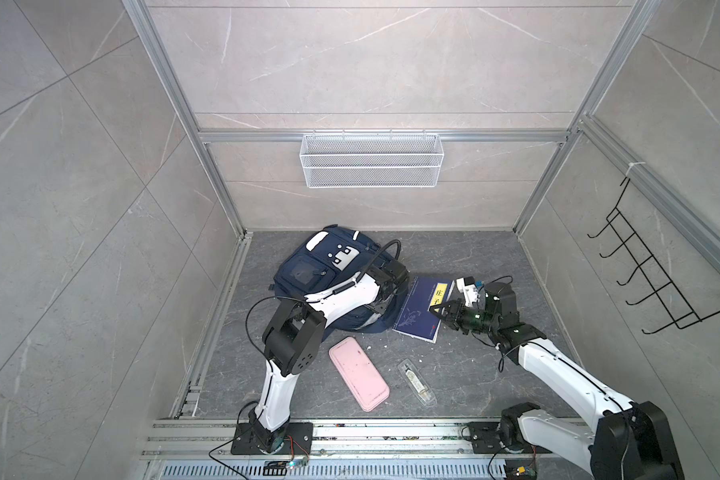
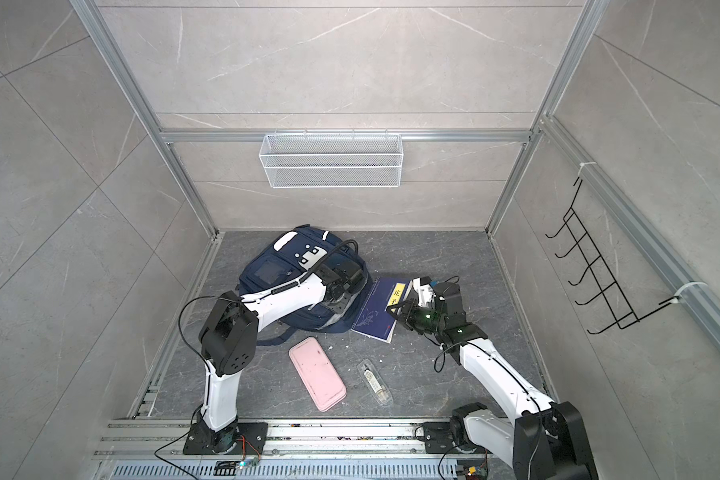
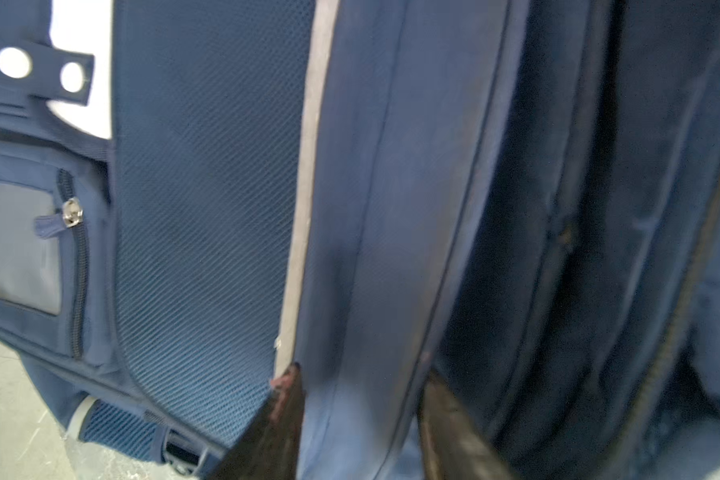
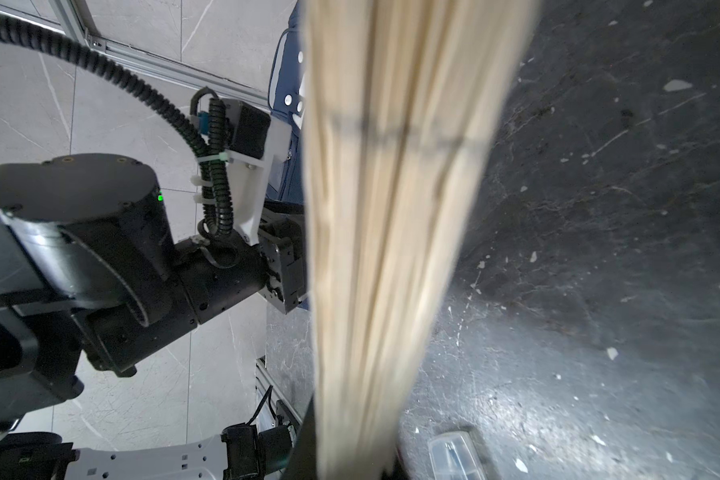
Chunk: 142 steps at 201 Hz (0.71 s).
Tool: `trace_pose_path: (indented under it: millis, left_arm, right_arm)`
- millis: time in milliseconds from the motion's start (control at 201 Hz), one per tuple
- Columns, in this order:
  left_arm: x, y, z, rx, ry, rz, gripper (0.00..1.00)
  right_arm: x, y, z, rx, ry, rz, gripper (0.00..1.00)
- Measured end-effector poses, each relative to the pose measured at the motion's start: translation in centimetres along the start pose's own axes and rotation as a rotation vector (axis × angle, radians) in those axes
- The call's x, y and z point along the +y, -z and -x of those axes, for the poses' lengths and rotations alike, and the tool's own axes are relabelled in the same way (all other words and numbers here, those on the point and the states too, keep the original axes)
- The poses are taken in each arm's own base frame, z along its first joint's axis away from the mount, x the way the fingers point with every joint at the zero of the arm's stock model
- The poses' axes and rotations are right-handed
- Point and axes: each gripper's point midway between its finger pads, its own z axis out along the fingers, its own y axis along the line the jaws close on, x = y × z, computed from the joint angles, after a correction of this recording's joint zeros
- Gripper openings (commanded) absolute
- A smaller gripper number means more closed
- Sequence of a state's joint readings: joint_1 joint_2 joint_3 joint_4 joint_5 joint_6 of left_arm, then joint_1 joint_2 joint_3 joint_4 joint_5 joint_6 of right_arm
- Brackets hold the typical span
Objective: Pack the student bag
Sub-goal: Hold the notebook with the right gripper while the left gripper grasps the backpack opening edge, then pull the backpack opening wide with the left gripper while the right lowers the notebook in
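The navy student bag (image 1: 308,270) (image 2: 267,270) lies on the dark floor at the back left, white dotted patch up. My left gripper (image 1: 381,307) (image 3: 360,374) reaches over its right side. In the left wrist view the two dark fingers (image 3: 285,415) clamp a fold of the bag's fabric (image 3: 208,208) beside the dark opening. A navy book with a yellow label (image 1: 416,307) (image 2: 375,307) sits right of the bag, its right edge raised. My right gripper (image 1: 435,309) (image 2: 393,309) (image 4: 350,457) is shut on that edge; cream page edges (image 4: 391,208) fill its wrist view.
A pink flat case (image 1: 358,374) and a clear plastic pen case (image 1: 417,382) (image 4: 454,457) lie on the floor in front. A white wire basket (image 1: 371,160) hangs on the back wall and a black hook rack (image 1: 649,270) on the right wall. Aluminium rails (image 1: 350,432) line the front.
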<state>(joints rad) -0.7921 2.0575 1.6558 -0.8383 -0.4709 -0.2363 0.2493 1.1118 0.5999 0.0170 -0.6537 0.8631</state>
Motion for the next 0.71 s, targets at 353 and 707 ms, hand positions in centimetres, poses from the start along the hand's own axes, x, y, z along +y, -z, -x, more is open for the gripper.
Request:
trace_pose_path:
  millis: [353,707]
  left_arm:
    - [-0.3,0.3,1.3,0.006,-0.043,0.004,0.00]
    - [0.3,4.0,4.8,-0.080,-0.028,-0.030,0.00]
  right_arm:
    - [0.0,0.0,0.0,0.004,-0.004,-0.005,0.00]
    - [-0.1,-0.4,0.3,0.009,-0.013,-0.012,0.00]
